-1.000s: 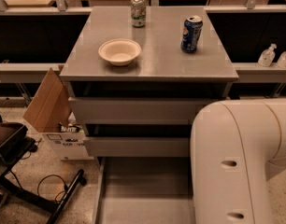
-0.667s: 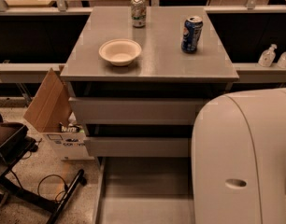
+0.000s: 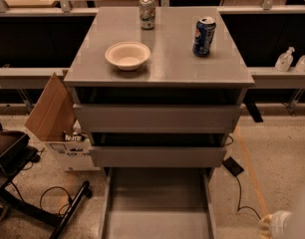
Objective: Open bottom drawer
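Gripper: fingers just in view at the lower right edge, beside a white part of the robot arm (image 3: 287, 225). Bottom drawer (image 3: 157, 205): pulled out toward the camera, grey tray exposed. The cabinet top (image 3: 172, 59) carries a bowl (image 3: 127, 55), a silver can (image 3: 147, 12) and a blue can (image 3: 204, 36). A cardboard box (image 3: 53, 114) stands left on the speckled floor (image 3: 272, 148)

Room lies open over the pulled-out bottom drawer (image 3: 157, 203), under the middle drawer (image 3: 157, 156). A box (image 3: 50, 113) and cable (image 3: 238, 190) flank it on the floor; the gripper is just in view, the arm (image 3: 289, 225) low right
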You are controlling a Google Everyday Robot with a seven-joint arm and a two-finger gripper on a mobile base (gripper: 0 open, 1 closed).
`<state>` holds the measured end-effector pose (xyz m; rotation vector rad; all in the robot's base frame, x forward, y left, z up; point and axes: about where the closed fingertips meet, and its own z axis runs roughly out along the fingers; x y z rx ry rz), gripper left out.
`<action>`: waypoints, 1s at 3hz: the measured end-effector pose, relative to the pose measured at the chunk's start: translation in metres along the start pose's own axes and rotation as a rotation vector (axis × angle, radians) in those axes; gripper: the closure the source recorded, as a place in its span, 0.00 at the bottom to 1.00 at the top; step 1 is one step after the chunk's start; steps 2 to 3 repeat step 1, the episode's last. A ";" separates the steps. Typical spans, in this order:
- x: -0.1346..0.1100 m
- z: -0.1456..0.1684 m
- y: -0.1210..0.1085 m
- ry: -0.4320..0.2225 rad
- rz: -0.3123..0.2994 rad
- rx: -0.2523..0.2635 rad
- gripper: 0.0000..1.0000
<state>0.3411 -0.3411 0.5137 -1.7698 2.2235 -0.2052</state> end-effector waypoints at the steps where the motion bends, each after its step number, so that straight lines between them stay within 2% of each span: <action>1: 0.032 -0.059 0.000 -0.076 0.081 0.159 0.84; 3: 0.032 -0.059 0.000 -0.076 0.081 0.159 0.84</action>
